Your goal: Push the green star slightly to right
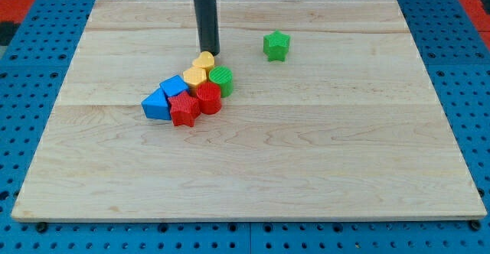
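- Nearest the camera lies the bare front of the wooden board [253,177], resting on a blue pegboard [31,131]; no block sits on this near half.
- Farther in, left of centre, a tight cluster of blocks is packed edge to edge: a red star [184,109] and a red block [208,98] at the near side, a blue triangle [156,105] and a blue cube [174,86] on the view's left.
- Behind these, still in the cluster, a green cylinder [221,79] touches two yellow blocks [195,76] [204,60], whose exact shapes are hard to make out.
- My tip [209,53] stands just behind the far yellow block, at the cluster's far edge; as a plain rod it has nothing to spread or press together, and it holds nothing.
- Farthest back, the green star [276,45] sits alone, well apart from the cluster, to the view's right of my tip.
- Judgement: being left of the star suits a rightward push, with open board between them and nothing in the path.
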Robot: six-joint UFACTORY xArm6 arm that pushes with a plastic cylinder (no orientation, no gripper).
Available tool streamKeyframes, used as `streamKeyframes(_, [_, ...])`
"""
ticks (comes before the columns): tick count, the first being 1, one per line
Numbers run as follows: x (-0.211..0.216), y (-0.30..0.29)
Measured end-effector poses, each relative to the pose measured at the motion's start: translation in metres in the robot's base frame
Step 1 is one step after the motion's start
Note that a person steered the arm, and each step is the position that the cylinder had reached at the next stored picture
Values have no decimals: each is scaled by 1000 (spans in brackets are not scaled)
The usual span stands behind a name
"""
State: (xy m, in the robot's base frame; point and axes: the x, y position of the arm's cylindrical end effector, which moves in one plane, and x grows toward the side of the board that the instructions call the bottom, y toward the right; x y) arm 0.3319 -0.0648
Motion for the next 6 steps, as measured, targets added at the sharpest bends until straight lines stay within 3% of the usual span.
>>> streamKeyframes(2, [5,85])
streamKeyframes(4, [59,172])
streamKeyframes(5, [101,165])
streamKeyframes(6, [110,121])
